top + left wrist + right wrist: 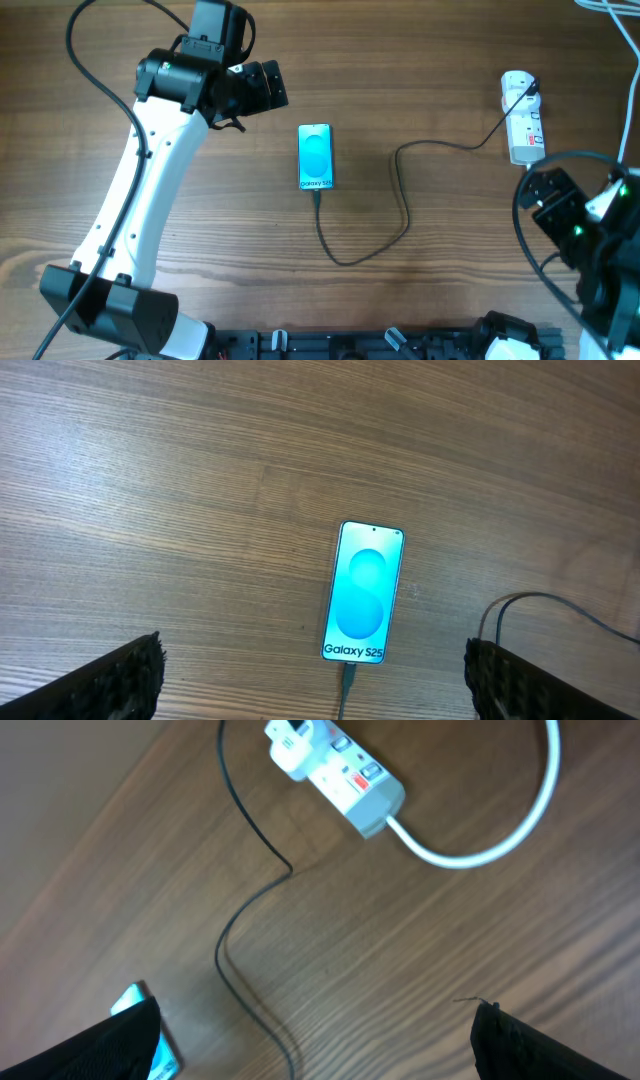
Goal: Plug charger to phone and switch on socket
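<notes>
Two empties: left pincer (262, 88) & right pincer (548, 190) both gape wide. Charger (288, 870) looks plugged into phone (315, 156), just ahead of left pincer, so we reckon switch-on's nxt. Socket (523, 118) sits ahead of right pincer; needs a careful press on red switch (360, 782).

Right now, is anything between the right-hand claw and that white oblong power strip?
Nothing visible. Only bare wooden tabletop separates the open right gripper from the white oblong power strip; the thin black charger cable runs close beside that path.
</notes>
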Robot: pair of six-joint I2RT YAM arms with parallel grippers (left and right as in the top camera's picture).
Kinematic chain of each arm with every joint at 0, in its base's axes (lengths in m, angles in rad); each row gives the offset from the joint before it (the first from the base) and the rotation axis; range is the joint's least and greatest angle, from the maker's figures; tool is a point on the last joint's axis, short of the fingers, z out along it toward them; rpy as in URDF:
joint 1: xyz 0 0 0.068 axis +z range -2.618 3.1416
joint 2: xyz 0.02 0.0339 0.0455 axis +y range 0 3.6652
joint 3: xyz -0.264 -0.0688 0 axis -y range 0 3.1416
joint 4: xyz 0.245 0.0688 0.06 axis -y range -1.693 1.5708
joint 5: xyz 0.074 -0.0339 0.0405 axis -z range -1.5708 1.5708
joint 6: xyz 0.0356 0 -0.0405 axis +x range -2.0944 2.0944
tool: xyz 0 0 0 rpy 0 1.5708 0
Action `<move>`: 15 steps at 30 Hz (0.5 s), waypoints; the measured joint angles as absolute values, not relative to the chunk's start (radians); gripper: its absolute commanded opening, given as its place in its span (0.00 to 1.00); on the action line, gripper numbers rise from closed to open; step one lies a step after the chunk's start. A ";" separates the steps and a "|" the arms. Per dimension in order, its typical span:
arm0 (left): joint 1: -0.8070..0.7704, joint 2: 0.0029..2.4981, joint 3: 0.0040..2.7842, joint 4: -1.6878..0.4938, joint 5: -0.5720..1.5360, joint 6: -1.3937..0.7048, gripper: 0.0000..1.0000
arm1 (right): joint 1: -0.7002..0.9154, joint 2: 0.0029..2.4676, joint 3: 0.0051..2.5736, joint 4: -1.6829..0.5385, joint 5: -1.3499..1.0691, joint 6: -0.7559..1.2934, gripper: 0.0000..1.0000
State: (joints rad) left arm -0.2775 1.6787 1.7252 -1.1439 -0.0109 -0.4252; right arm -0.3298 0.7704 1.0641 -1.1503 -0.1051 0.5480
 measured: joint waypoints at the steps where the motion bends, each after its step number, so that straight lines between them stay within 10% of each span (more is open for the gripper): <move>1: -0.278 1.679 1.725 -1.144 -0.011 -0.425 1.00 | -0.330 0.759 1.064 -1.156 -0.105 0.569 1.00; 15: -0.278 1.678 1.725 -1.144 -0.011 -0.425 1.00 | -0.330 0.793 1.062 -1.157 -0.105 0.651 1.00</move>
State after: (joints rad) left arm -0.2775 1.6783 1.7252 -1.1439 -0.0109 -0.4252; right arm -0.3298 0.7929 1.0618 -1.1568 -0.1051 0.6510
